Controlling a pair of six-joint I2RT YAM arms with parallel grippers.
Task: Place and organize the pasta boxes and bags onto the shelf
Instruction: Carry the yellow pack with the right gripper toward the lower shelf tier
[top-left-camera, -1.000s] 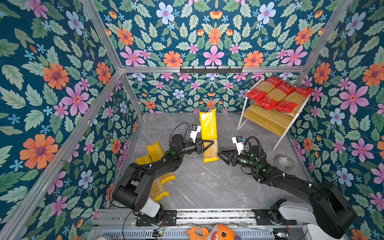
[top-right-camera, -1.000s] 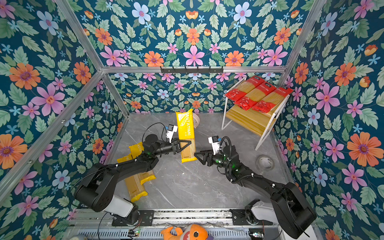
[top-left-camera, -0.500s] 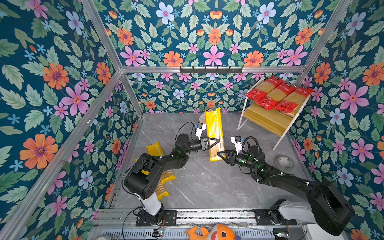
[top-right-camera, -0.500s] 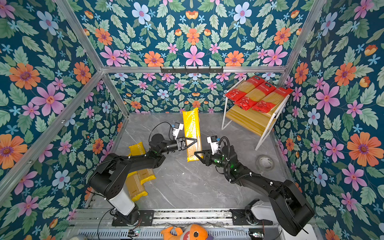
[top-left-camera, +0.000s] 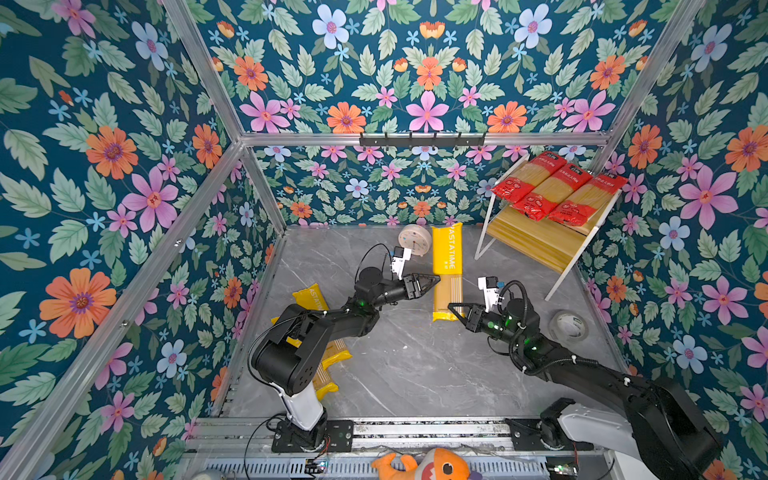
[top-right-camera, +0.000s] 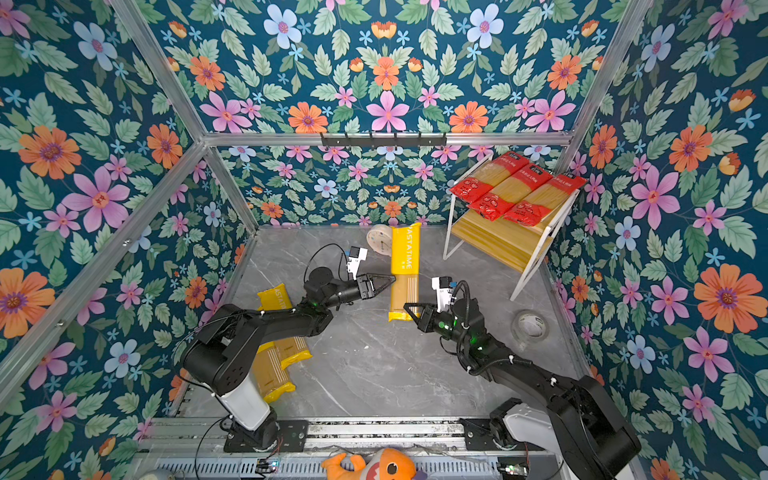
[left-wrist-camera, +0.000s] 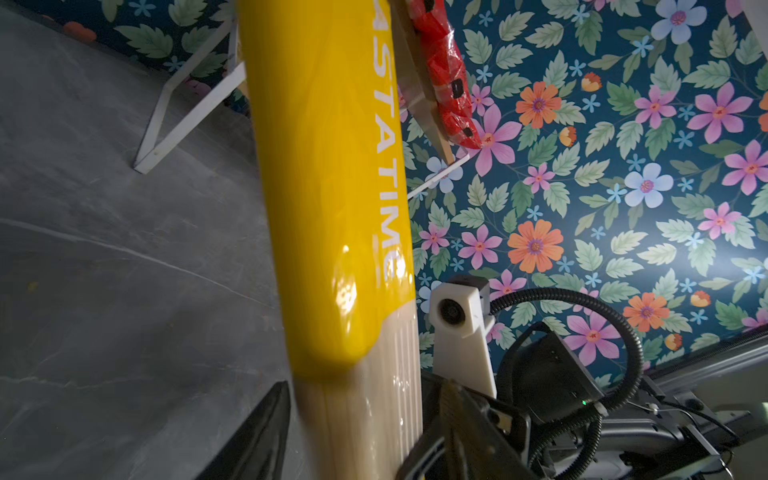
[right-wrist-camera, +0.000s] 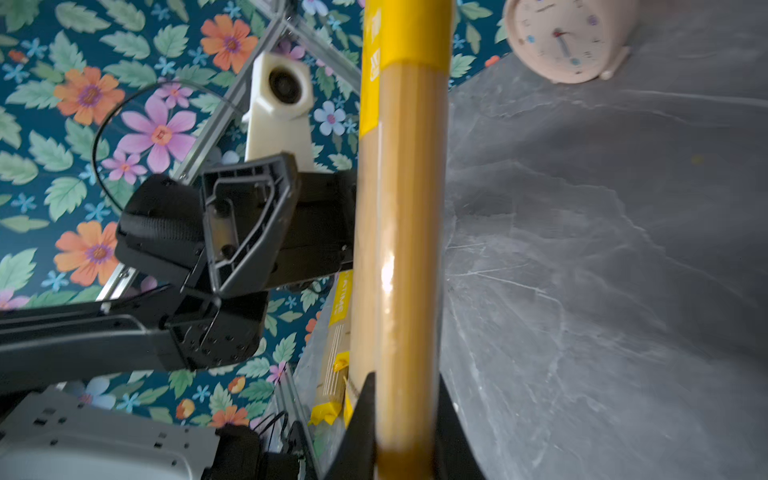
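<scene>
Holding the lower end of one yellow packet (top-left-camera: 447, 270), the right gripper (top-left-camera: 455, 309) has its fingers (right-wrist-camera: 361, 419) clenched against both faces, as the right wrist view confirms. The packet is clear of the grey floor (top-left-camera: 407, 365), near its middle, with the printed end pointing towards the back wall. The left gripper (top-left-camera: 432, 282) sits at the packet's mid-length with its jaws spread, one finger (left-wrist-camera: 257, 432) on each side; contact cannot be confirmed. A pale clock (top-left-camera: 414, 240) stands just beside the packet's far end. The shelf (top-left-camera: 536, 245) stands in the back right corner, its white front leg (top-left-camera: 484, 232) lying between the packet and the lower board. Three red packets (top-left-camera: 557, 191) lie side by side on the top board. Two further yellow packets (top-left-camera: 311, 296) lie on the floor at the left, partly covered by the left arm. A tape roll (top-left-camera: 567, 327) lies near the right wall, beside the right arm.
</scene>
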